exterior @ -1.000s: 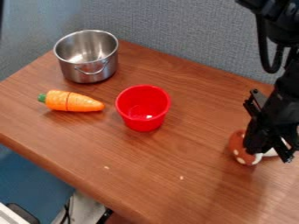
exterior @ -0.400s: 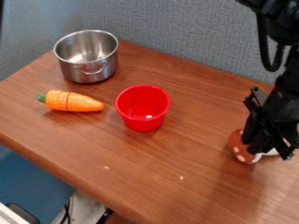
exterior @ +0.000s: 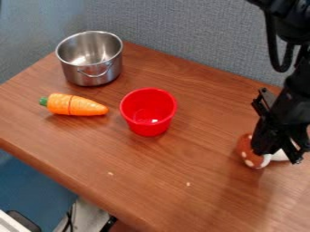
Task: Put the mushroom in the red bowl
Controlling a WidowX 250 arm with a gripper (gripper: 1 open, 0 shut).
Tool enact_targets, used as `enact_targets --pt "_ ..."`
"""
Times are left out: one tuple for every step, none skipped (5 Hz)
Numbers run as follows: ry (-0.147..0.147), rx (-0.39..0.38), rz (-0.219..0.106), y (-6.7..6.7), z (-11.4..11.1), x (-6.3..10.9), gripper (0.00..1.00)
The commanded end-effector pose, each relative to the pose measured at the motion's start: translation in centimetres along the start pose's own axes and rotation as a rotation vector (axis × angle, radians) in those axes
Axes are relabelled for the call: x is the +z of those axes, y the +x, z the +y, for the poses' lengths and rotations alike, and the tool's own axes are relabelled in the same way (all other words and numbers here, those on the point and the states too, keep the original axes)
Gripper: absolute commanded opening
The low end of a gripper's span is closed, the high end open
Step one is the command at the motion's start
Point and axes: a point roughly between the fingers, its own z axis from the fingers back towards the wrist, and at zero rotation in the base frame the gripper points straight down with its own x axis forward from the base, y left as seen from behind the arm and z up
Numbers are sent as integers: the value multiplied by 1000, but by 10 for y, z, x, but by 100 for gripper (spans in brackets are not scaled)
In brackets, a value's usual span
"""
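Note:
The mushroom (exterior: 251,150) lies on its side on the wooden table (exterior: 133,159) near the table's right edge, reddish-brown cap to the left and cream stem to the right. My gripper (exterior: 269,152) reaches down onto it from the right. Its black fingers are closed against the mushroom's right side and hide that part. The mushroom rests on the table. The red bowl (exterior: 148,111) sits upright and empty near the middle of the table, well to the left of the gripper.
An orange carrot (exterior: 72,105) with a green top lies left of the bowl. A shiny steel pot (exterior: 91,56) stands at the back left. The table's front edge runs diagonally below, and its right edge is close to the gripper.
The gripper and the mushroom stay in nearly the same place, with only a slight shift of the fingers at the mushroom. Nothing else has moved.

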Motion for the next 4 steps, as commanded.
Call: enact_targets --pt "52 49 -93 -4 20 44 0" --pt "77 97 -104 -18 30 71 0" --pt "95 189 -99 -38 51 91 0" --pt "99 278 -81 -63 80 94 0"
